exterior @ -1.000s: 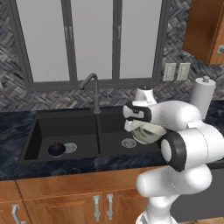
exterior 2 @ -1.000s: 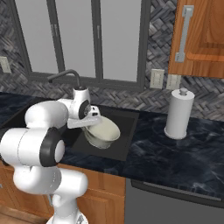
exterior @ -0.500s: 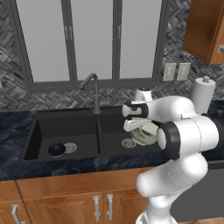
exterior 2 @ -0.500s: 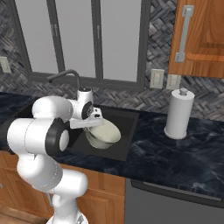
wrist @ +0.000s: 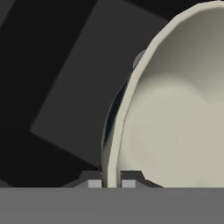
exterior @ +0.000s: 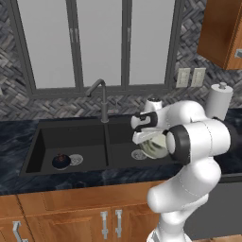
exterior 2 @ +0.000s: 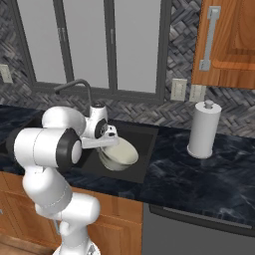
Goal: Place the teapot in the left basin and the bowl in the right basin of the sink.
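Pinching the bowl (wrist: 175, 122) by its rim, one fingertip (wrist: 94, 183) either side, gripper (wrist: 111, 183) nearly closed; tilted on edge above the right basin (exterior: 127, 147), presumably for lowering in; teapot (exterior: 60, 161) already down in the left basin (exterior: 71, 137).

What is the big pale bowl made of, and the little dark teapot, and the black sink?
The bowl: probably glazed ceramic, since it is smooth, plain cream and softly shaded inside; plastic is possible.
The teapot: perhaps cast iron or dark clay, being dull black-brown without shine; it is too small to be sure.
The sink: matte black, maybe stone composite or coated metal, with no gleam on its walls.
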You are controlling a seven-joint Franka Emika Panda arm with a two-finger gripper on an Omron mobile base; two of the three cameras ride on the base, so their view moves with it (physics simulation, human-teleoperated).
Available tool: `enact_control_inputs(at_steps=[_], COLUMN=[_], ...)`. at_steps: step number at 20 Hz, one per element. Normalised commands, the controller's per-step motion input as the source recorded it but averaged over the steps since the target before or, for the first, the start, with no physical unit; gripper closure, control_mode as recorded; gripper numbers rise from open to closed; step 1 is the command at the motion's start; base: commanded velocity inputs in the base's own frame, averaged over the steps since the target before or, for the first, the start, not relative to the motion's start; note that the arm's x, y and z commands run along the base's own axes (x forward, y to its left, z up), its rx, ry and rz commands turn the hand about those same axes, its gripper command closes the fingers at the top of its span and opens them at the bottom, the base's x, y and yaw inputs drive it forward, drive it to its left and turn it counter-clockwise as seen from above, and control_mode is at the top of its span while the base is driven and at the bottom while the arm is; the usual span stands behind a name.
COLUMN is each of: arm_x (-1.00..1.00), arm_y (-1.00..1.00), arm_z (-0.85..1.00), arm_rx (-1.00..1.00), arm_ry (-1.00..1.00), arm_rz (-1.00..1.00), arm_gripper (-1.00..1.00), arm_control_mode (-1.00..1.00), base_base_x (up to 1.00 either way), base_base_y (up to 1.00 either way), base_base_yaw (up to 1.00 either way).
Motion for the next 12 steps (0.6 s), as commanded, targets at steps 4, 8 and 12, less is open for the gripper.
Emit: enact_control_inputs(at_steps=[4, 8, 12], arm_x=[0.15, 0.1, 0.1], arm_y=[-0.01, 0.01, 0.01], arm_z=[-0.17, -0.21, -0.25], arm_rx=[-0.01, -0.03, -0.02], arm_ry=[0.0, 0.0, 0.0], arm_rz=[-0.04, -0.06, -0.07], arm_gripper=[1.0, 1.0, 1.0], arm_control_mode=[-1.0, -1.0, -1.0], base_base_x=[0.0, 0.0, 0.0], base_base_y=[0.0, 0.0, 0.0], base_base_yaw=[0.0, 0.0, 0.0])
